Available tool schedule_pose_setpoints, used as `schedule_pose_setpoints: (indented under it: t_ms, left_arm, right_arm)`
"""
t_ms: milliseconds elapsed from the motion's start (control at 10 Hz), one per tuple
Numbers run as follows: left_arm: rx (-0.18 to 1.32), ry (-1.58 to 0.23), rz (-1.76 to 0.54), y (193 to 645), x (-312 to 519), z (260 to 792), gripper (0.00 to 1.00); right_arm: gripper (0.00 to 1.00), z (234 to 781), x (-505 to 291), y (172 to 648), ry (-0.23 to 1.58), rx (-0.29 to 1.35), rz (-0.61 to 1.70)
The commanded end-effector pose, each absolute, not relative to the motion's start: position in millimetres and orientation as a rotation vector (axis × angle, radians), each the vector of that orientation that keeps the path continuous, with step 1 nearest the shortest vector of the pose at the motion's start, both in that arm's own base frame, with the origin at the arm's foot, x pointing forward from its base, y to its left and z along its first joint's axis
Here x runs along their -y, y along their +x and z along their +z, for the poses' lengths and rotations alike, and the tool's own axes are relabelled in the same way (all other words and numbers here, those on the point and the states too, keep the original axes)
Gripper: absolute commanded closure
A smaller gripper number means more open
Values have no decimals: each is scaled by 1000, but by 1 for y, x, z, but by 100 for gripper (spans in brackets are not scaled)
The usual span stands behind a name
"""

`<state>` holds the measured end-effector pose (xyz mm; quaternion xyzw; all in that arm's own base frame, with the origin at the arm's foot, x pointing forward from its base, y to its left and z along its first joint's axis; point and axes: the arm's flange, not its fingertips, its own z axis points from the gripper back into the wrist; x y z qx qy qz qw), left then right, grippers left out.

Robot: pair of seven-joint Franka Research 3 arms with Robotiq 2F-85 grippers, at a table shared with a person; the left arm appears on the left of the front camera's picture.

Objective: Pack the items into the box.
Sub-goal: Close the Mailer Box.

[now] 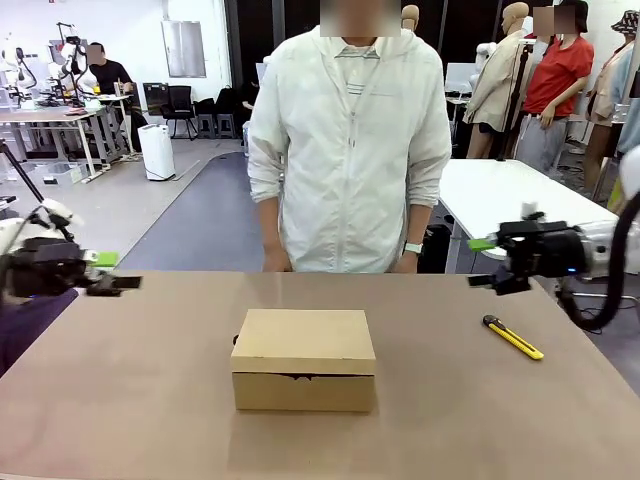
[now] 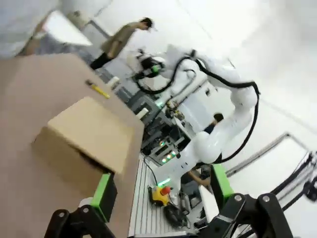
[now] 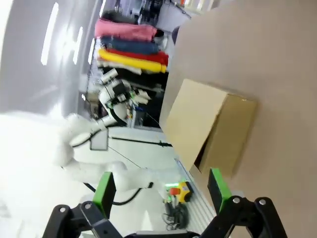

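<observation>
Cardboard box (image 1: 304, 372) sits closed mid-desk (image 1: 120, 400); left gripper (image 1: 112, 272) and right gripper (image 1: 482, 262) hover wide open, empty.

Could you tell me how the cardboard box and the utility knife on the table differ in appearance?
The box is bulky, plain brown and rectangular; the knife is slim, yellow and black. The box sits mid-table with its lid shut; the knife lies flat, angled, toward the robot's right. Both rest on the table, untouched.

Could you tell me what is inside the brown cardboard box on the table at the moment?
That cannot be seen: the shallow brown cardboard box sits with its flap lid closed, hiding its inside. A small dark edge shows at its left side, too little to identify.
</observation>
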<state>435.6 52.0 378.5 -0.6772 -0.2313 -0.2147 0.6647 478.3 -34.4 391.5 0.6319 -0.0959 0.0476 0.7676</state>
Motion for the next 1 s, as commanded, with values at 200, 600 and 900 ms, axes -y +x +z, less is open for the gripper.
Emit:
schedule_pose_setpoints:
  t_ms: [200, 600, 900]
  left_arm:
    - [457, -1482, -356, 431, -80, 373, 0]
    - [457, -1482, -356, 431, -80, 373, 0]
    - [457, -1482, -356, 431, -80, 373, 0]
  right_arm:
    - [0, 380, 64, 475, 1403, 218, 26]
    - [0, 380, 64, 475, 1403, 218, 26]
    - [0, 380, 64, 475, 1403, 218, 26]
